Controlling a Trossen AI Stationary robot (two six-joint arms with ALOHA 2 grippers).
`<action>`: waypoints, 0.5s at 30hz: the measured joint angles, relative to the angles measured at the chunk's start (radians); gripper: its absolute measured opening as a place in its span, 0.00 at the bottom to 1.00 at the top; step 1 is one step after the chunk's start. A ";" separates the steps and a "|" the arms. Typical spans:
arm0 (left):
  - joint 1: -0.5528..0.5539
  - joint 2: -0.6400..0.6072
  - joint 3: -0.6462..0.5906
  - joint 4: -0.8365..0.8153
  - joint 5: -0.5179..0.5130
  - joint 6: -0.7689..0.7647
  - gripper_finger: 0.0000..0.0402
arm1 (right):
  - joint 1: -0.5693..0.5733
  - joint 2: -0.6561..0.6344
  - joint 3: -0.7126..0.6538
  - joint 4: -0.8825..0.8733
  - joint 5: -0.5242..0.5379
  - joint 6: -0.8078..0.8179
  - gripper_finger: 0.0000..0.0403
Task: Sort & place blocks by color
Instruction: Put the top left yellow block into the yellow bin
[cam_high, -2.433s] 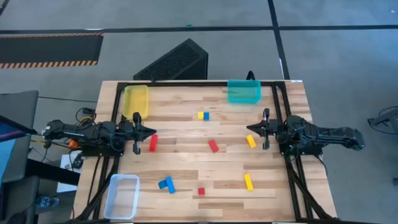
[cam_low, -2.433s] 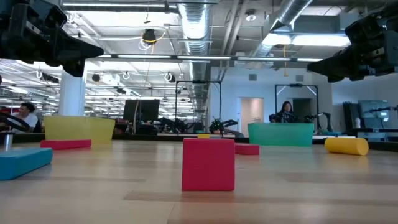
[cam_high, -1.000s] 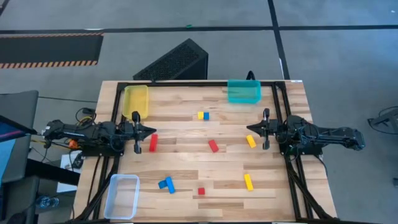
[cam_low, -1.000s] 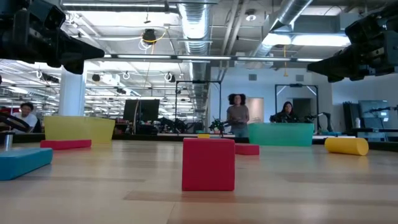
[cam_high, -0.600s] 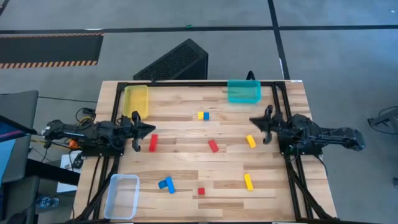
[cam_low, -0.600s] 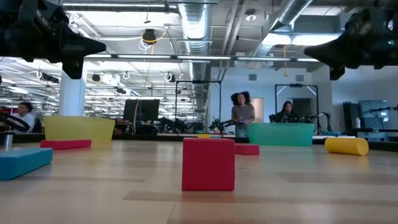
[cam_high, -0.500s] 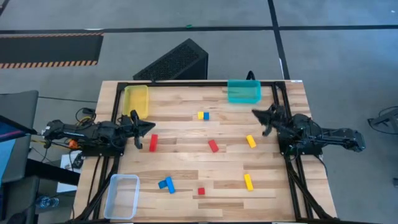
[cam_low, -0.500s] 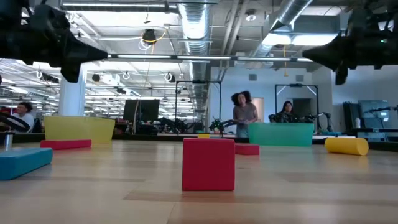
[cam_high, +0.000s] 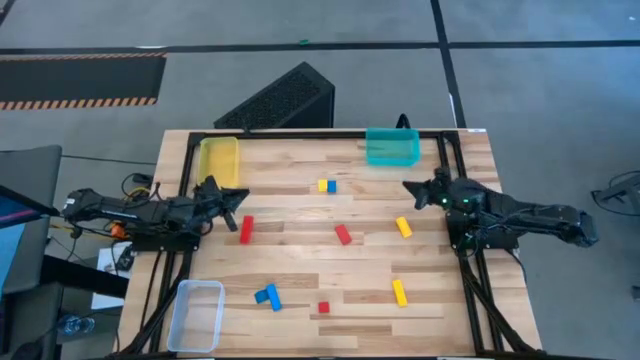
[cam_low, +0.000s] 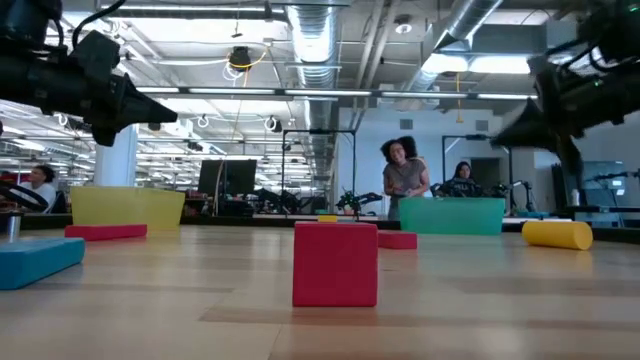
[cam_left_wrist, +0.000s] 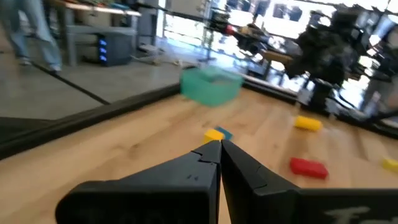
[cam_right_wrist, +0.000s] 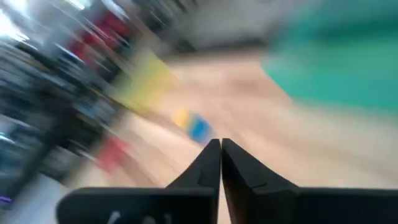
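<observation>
With both fingers only slightly apart and empty, the right gripper (cam_high: 409, 187) is best opened wider before the small yellow bar block (cam_high: 403, 227) nearby is approached.

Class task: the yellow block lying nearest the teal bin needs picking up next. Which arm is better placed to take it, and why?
The right arm, probably. Its claw hangs near that yellow block on the same side of the table, with the teal bin close by. The left claw is far across, beside the red block.
</observation>
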 joint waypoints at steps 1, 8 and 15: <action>0.000 0.015 0.000 0.002 0.011 -0.003 0.00 | 0.000 0.031 0.032 -0.047 -0.009 0.017 0.14; 0.000 0.149 -0.001 0.000 -0.029 -0.092 0.11 | 0.010 0.246 0.201 -0.273 -0.052 0.095 0.33; 0.000 0.257 -0.002 0.049 -0.281 -0.154 0.24 | 0.035 0.448 0.251 -0.320 -0.045 0.125 0.48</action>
